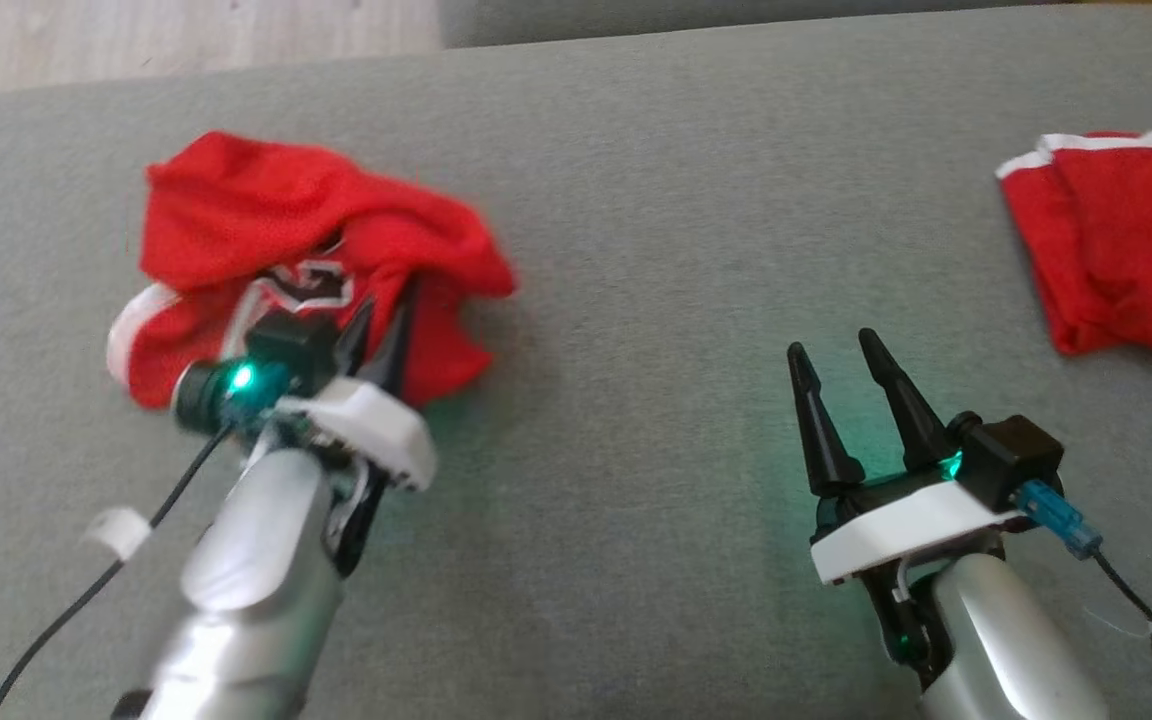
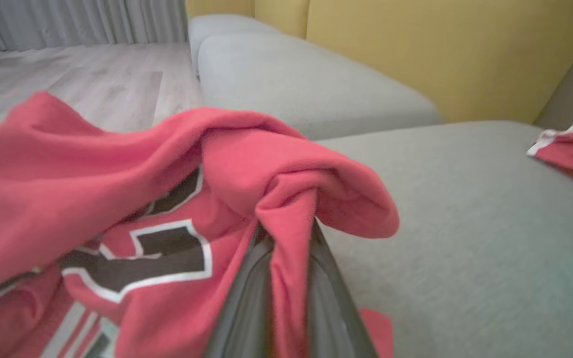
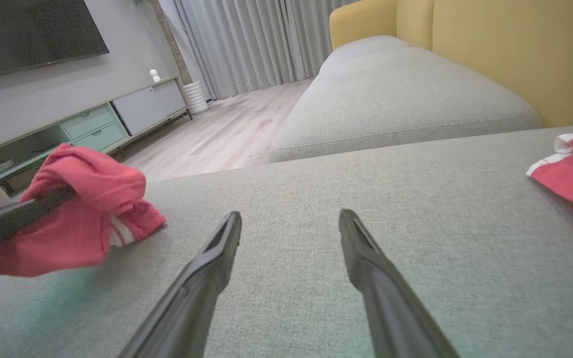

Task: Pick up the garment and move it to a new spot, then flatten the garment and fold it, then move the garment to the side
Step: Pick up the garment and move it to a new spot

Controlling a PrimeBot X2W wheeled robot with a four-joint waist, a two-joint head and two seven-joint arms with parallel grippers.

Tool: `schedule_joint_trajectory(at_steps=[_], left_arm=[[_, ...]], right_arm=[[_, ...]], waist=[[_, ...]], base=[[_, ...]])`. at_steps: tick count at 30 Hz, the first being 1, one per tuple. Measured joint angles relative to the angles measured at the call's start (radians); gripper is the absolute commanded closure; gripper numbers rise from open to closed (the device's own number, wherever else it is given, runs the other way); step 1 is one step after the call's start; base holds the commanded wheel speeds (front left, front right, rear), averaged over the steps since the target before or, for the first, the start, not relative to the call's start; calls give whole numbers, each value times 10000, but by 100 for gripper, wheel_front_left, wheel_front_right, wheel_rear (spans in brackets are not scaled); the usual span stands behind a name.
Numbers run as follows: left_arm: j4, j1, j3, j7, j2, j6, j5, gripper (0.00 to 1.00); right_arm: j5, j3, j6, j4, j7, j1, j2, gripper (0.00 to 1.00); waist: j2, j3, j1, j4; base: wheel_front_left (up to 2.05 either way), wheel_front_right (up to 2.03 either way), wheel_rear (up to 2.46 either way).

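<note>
A crumpled red garment (image 1: 286,230) with a black-and-white number lies bunched at the left of the grey cushion (image 1: 636,250). My left gripper (image 1: 381,320) is shut on a fold of it near its right side. In the left wrist view the red garment (image 2: 117,199) is pinched between the two dark fingers (image 2: 251,298), a strip of cloth running down between them. The same garment (image 3: 82,209) shows at the left of the right wrist view. My right gripper (image 1: 841,355) stands open above bare cushion at the lower right, its fingers (image 3: 217,258) apart with nothing between them.
A second red garment with white trim (image 1: 1126,240) lies at the cushion's right edge. Beyond the cushion's far edge is wood floor (image 1: 186,40). Another grey seat (image 3: 396,94) and a yellow backrest (image 3: 490,49) stand behind. Bare cushion spreads between the two garments.
</note>
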Motion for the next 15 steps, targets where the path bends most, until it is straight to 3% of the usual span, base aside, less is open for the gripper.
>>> schedule_joint_trajectory(at_steps=[8,14,15], left_arm=[[-1218,-868,-663,79,-514,31,-267,100],[-1369,-1486,-1016,75,-663,443,-462,100],[-1358,-1620,-1064,71,-669,523,-520,63]], right_arm=[[403,221,0,31,-86,-241,0,0],[604,376,0,56,-88,-401,-2,0],[644,376,0,56,-88,-412,-2,0]], waist=[[0,32,0,-842],[0,154,0,-1464],[0,185,0,-1573]], base=[[0,0,0],[0,0,0],[0,0,0]])
